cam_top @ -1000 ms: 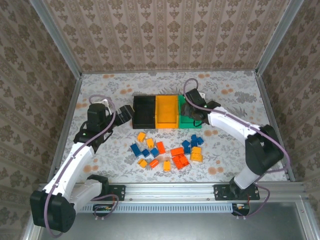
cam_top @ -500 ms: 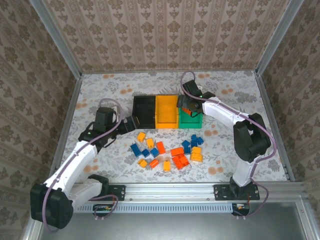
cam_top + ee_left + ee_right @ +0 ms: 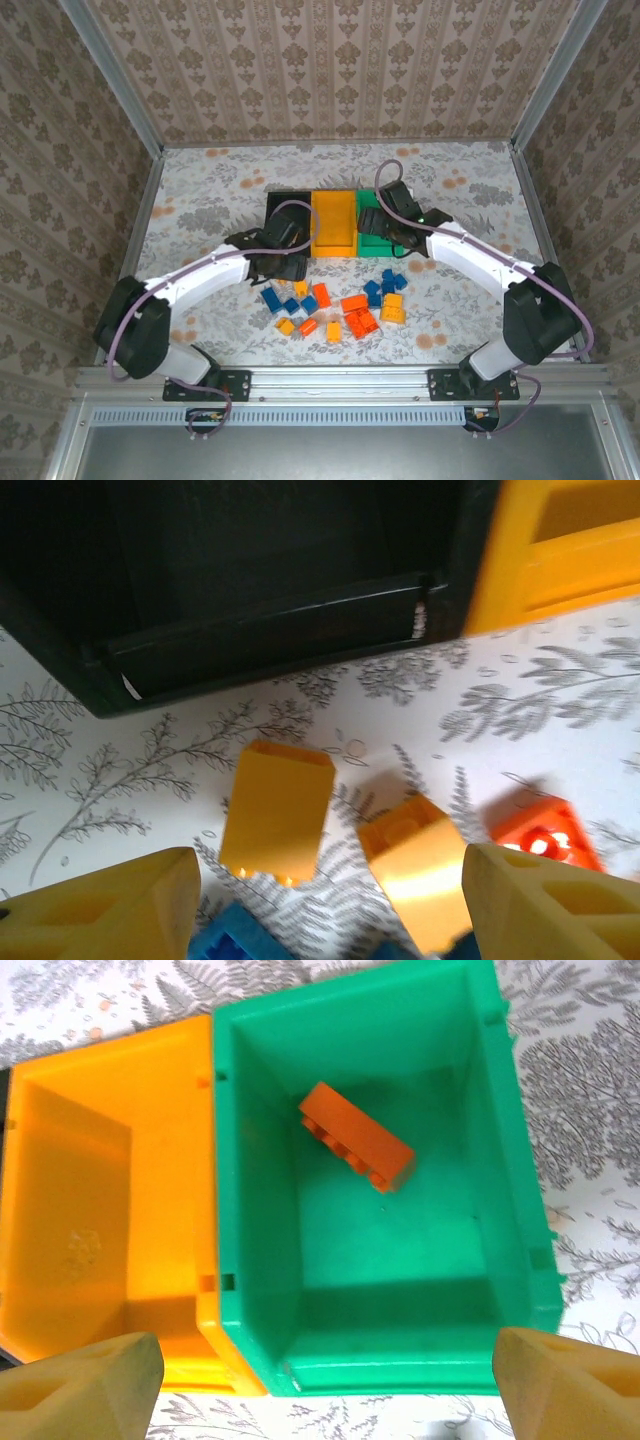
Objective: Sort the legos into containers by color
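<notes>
Yellow brick (image 3: 277, 810) lies beside the black bin (image 3: 250, 640), under my left gripper (image 3: 325, 905), fingers parted; I'd centre, then drop straight. Right gripper (image 3: 320, 1380) hangs spread over the green bin (image 3: 225, 1160).

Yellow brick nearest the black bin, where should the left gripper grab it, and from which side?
From above, pinching the yellow brick across its narrow width, on the two long side faces. It lies flat with those faces toward the fingers of the open left gripper. A second yellow brick lies close beside it, so room there is tight.
</notes>
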`<action>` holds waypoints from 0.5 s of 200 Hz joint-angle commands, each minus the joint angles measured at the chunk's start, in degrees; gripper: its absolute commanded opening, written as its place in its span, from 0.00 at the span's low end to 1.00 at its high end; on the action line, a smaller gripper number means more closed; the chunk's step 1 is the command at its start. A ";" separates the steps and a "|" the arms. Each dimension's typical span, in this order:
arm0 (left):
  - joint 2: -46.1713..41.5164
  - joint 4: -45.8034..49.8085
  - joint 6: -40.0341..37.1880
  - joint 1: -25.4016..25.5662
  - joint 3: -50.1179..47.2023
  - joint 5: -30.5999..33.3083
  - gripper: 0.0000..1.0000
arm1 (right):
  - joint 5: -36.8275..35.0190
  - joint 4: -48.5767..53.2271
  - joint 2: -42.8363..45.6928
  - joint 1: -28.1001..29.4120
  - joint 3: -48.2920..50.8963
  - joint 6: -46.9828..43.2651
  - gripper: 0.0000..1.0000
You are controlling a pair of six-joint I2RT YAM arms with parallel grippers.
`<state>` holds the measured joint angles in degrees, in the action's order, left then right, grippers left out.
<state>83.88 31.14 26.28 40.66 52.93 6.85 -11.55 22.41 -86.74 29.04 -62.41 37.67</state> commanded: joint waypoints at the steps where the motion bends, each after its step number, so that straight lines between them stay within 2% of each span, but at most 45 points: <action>1: 1.91 1.75 -2.51 0.12 0.83 7.17 0.69 | 0.30 -0.44 2.75 -0.03 1.83 0.66 0.87; 27: 2.88 -0.59 -2.37 -0.11 -0.52 9.32 0.69 | 0.17 -0.44 4.62 -0.03 3.19 0.74 0.87; 100: 8.44 -4.52 -1.09 -1.47 -2.80 4.33 0.66 | -1.54 0.45 8.57 -0.27 3.96 0.22 0.87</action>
<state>91.09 27.29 25.32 39.27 51.37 12.69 -11.64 22.48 -81.10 29.02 -59.35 37.69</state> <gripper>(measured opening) 0.672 0.871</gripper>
